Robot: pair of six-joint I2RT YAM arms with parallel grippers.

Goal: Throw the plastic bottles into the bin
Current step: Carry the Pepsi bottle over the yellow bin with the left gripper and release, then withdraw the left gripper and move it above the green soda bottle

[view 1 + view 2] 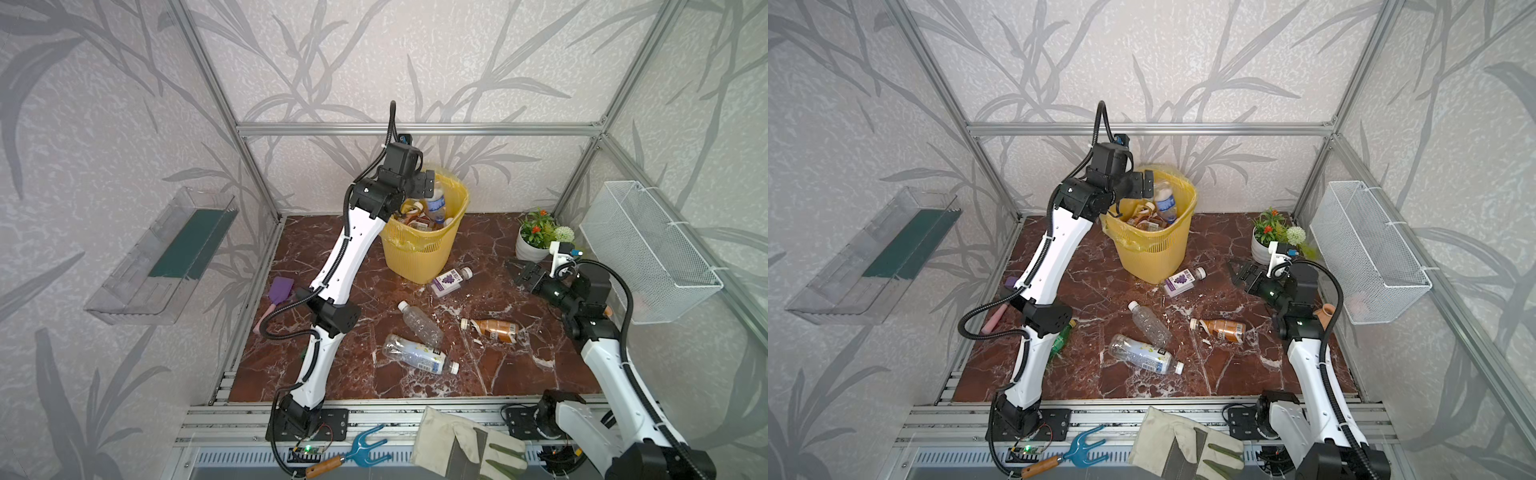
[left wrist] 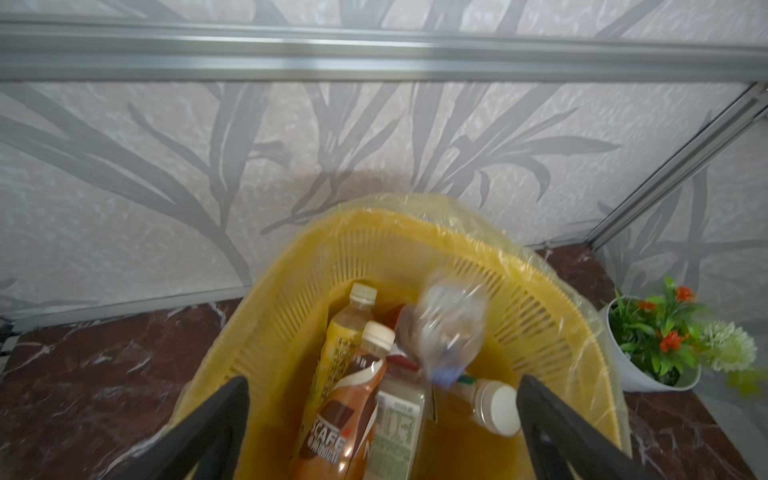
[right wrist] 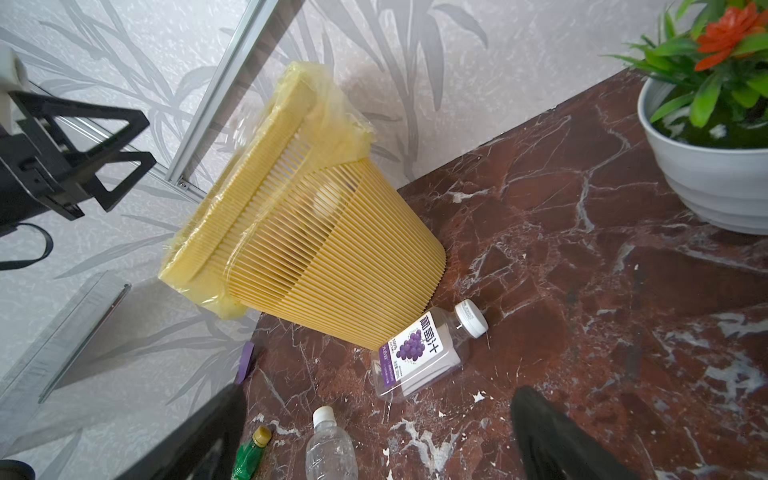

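My left gripper (image 1: 428, 185) (image 2: 382, 382) hangs open over the yellow bin (image 1: 419, 257) (image 2: 540, 291). A clear blue-labelled bottle (image 1: 436, 203) (image 2: 449, 328), blurred, is free of the fingers and dropping among several bottles inside. On the marble floor lie a purple-label bottle (image 1: 449, 282) (image 3: 419, 353), a clear bottle (image 1: 419, 324), a white-label bottle (image 1: 419, 355), a brown bottle (image 1: 494, 330) and a green bottle (image 1: 1061, 338) by the left arm. My right gripper (image 1: 517, 272) (image 3: 380, 392) stands open and empty, right of the purple-label bottle.
A potted plant (image 1: 536, 237) sits at the back right, and a white wire basket (image 1: 652, 249) hangs on the right wall. A clear shelf (image 1: 166, 257) hangs on the left wall above a purple brush (image 1: 280, 291). A glove (image 1: 465, 449) and a blue rake (image 1: 357, 453) lie on the front rail.
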